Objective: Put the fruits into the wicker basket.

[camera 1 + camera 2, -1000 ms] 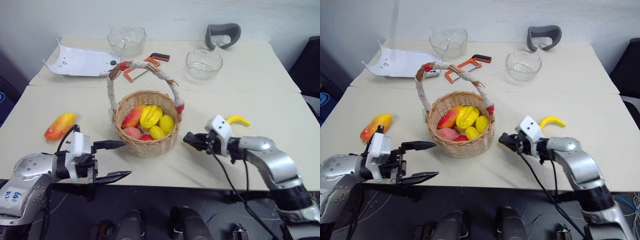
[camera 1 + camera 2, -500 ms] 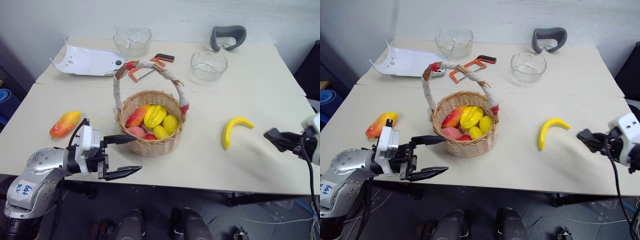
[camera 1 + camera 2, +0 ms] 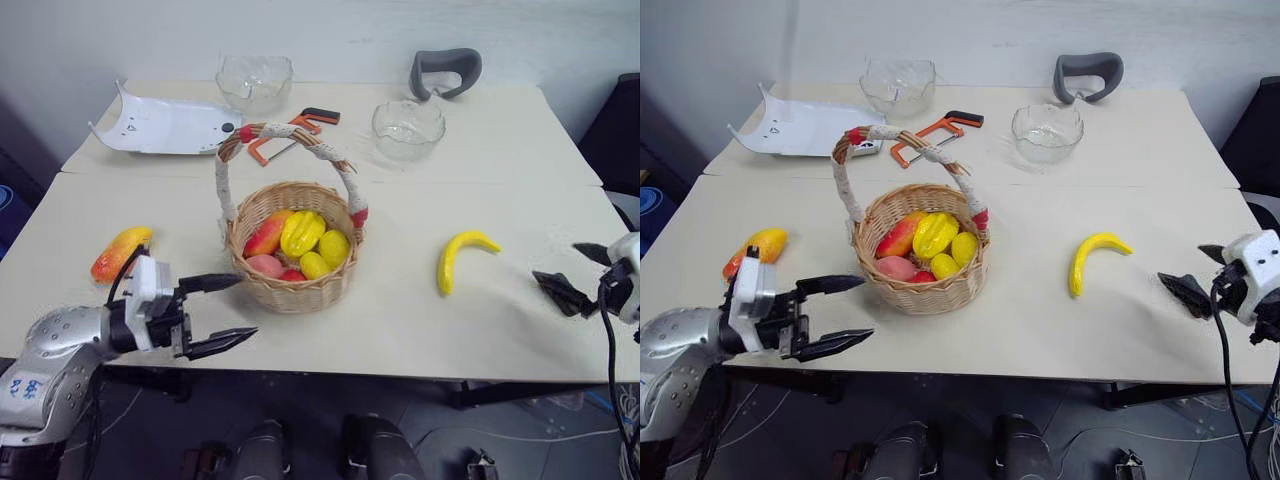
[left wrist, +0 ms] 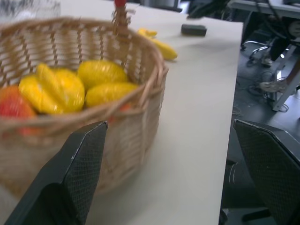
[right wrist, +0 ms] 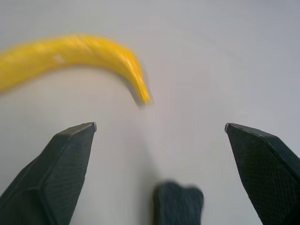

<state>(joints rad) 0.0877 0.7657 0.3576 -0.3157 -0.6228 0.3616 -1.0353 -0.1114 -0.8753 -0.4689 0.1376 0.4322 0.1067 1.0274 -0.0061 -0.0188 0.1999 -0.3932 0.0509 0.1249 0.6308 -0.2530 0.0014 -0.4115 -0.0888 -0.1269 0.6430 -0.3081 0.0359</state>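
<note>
The left gripper [image 3: 218, 312] is held at the near edge of the table [image 3: 500, 150], and its two black fingers are spread wide apart with nothing between them. Just ahead of its fingertips the wicker basket [image 3: 290, 290] is found, close to them but not touched. In the basket a red-orange fruit, a ridged starfruit [image 3: 302, 231] and small lemons [image 3: 333, 247] are seen. The mango [image 3: 120, 252] is lying on the table to the left of this gripper, just beyond its wrist.

The right gripper [image 3: 1200, 275] is held at the right edge of the table, and its fingers are also parted and empty. The banana [image 3: 1090, 260] is lying flat on the table to the left of this gripper, near it but apart. In the right wrist view the tip of the banana is pointed toward the gap between the fingers.
</note>
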